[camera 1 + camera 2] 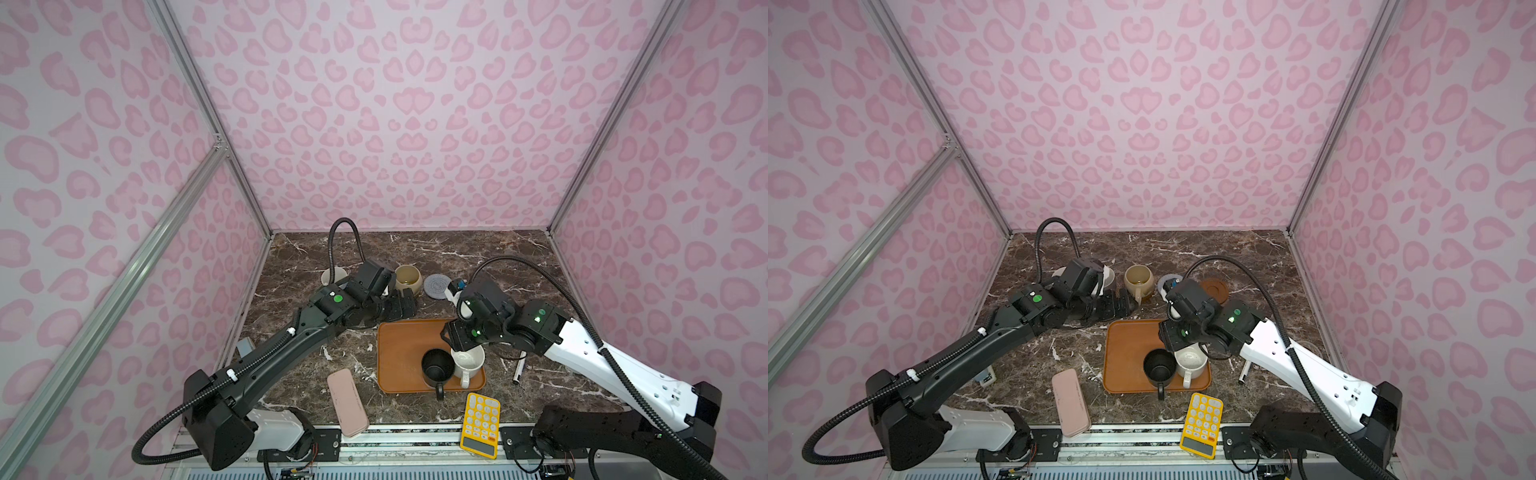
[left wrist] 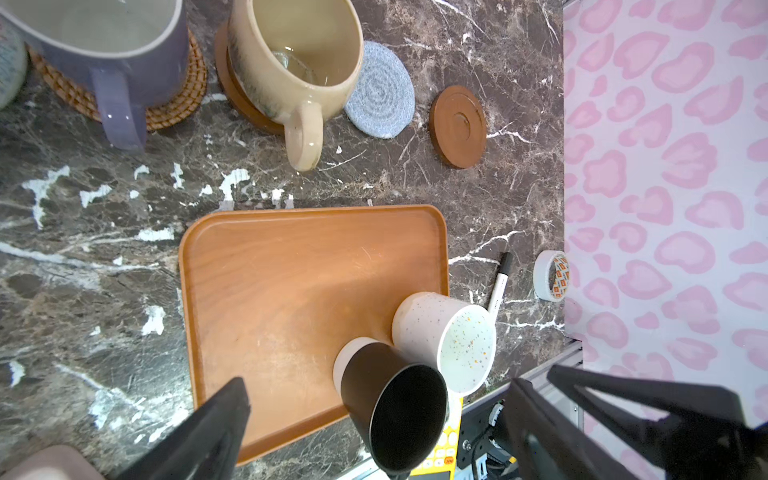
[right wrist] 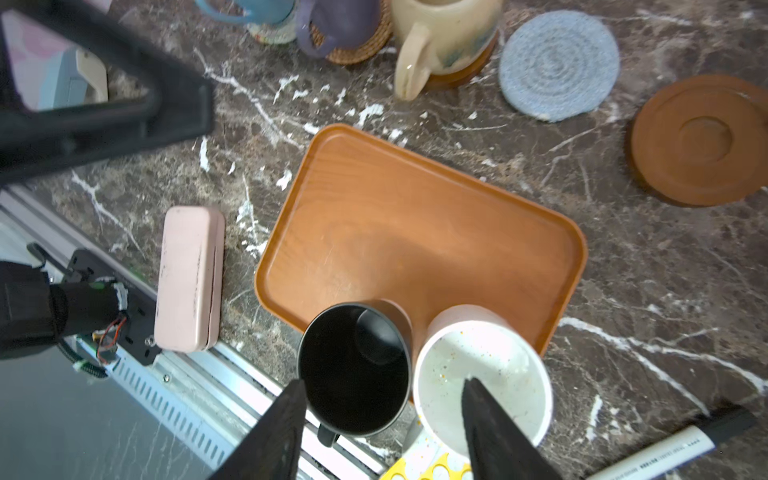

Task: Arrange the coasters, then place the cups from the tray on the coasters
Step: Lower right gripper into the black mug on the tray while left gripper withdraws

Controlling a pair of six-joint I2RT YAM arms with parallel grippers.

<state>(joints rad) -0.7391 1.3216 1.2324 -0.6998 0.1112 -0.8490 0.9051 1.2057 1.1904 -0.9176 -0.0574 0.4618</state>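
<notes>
The black cup (image 1: 436, 366) and the speckled white cup (image 1: 470, 360) stand side by side at the near right of the orange-brown tray (image 1: 400, 353). My right gripper (image 3: 384, 384) hovers over them, open. One finger is outside the black cup (image 3: 353, 365), the other over the white cup's (image 3: 498, 365) mouth. At the back, the cream cup (image 2: 299, 58) sits on a brown coaster (image 2: 232, 93) and the lavender cup (image 2: 104, 50) on the rattan coaster (image 2: 178, 104). The grey-blue coaster (image 2: 380, 89) and a second brown coaster (image 2: 458, 126) lie bare. My left gripper (image 1: 401, 307) is open beside the cream cup.
A pink case (image 1: 347, 402) and a yellow calculator (image 1: 480, 424) lie at the table's near edge. A marker pen (image 1: 519, 368) lies right of the tray, with a tape roll (image 2: 550, 275) by the right wall. A light blue cup (image 3: 249, 10) stands at the back left.
</notes>
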